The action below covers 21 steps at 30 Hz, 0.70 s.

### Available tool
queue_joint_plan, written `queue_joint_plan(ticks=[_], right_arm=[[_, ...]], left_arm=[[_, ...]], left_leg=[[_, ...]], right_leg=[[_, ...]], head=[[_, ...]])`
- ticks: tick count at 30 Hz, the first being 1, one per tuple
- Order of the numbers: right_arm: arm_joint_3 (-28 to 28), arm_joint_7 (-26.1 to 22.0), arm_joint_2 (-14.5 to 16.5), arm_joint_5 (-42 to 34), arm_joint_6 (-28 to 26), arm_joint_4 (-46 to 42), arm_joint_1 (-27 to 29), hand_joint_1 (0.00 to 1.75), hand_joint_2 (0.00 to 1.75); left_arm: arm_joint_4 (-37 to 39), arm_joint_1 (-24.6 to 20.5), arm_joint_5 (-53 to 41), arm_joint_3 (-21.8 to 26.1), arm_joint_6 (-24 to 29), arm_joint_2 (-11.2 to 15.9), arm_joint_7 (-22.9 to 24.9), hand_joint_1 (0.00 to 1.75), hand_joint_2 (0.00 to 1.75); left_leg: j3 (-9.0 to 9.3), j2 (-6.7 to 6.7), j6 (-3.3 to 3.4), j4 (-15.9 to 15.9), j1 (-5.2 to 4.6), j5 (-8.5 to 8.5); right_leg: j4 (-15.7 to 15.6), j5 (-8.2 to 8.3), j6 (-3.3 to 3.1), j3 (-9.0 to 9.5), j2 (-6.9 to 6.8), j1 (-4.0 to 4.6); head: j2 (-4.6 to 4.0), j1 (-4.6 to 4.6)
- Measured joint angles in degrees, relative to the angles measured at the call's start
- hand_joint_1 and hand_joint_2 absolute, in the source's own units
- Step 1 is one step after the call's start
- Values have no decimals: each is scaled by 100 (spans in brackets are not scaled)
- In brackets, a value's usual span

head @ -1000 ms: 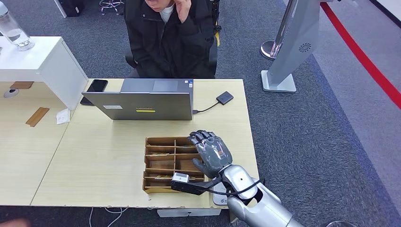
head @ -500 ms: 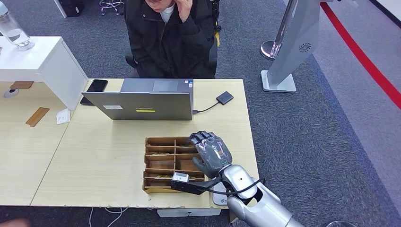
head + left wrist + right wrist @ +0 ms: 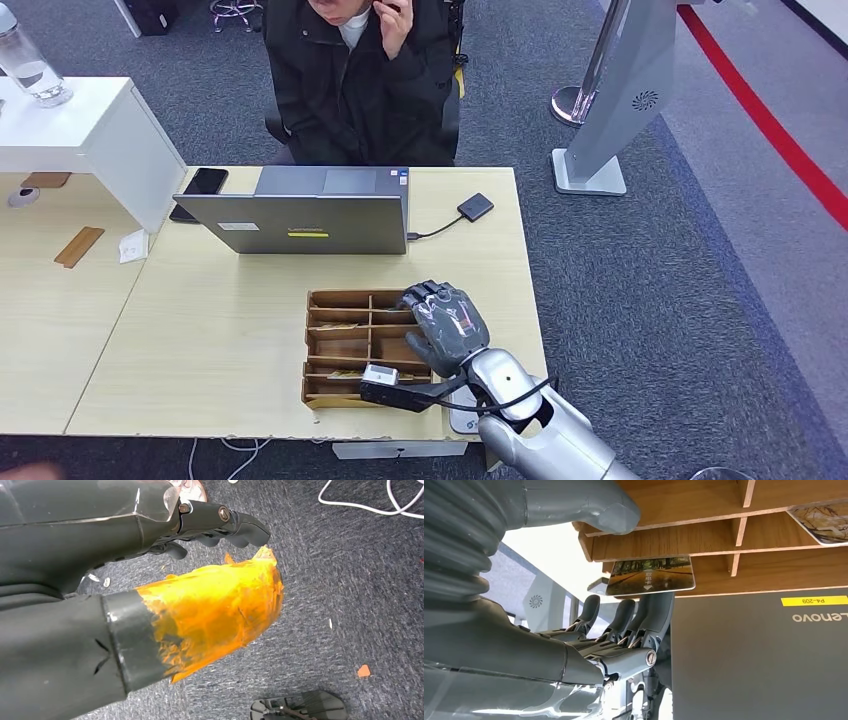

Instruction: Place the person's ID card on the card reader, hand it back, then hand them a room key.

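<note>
**Robot's right hand at the key-card tray, reaching for a room key**

A wooden divided tray (image 3: 340,345) sits on a pale desk, just on the robot's side of an open grey laptop (image 3: 300,222). The right hand (image 3: 447,325) hovers over the tray's right-hand compartments, fingers (image 3: 644,622) bent down toward a room key card (image 3: 651,576) that pokes out of a far slot. The fingertips lie against or just beside the card's edge; whether they actually grip it cannot be told. Another card (image 3: 821,525) lies in a slot further along the tray.

The card looks thin, light, stiff and smooth, so it would likely slip; pinching its exposed edge between thumb and fingers seems the surest hold.

The left hand (image 3: 220,522) hangs near the carpet, fingers extended, holding nothing.

Compared with a second ago, the right hand has barely moved. Beyond the laptop, the seated person (image 3: 355,85) has a hand raised to the head, slightly shifted.
</note>
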Motion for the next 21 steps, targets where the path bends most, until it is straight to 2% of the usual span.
queue_joint_plan(ticks=[6, 12, 21], right_arm=[[10, 2, 12, -9, 5, 47, -20, 74, 175], [16, 2, 33, -16, 10, 80, -52, 57, 175], [16, 4, 84, -16, 25, 157, -162, 66, 175]], left_arm=[[0, 0, -2, 0, -2, 0, 0, 0, 0], [0, 0, -21, 0, -4, 0, 0, 0, 0], [0, -7, -56, -1, -22, 0, 3, 0, 0]], left_leg=[[0, 0, 0, 0, 0, 0], [0, 0, 0, 0, 0, 0], [0, 0, 0, 0, 0, 0]], right_leg=[[0, 0, 0, 0, 0, 0], [0, 0, 0, 0, 0, 0], [0, 0, 0, 0, 0, 0]], head=[[0, 0], [0, 0], [0, 0]])
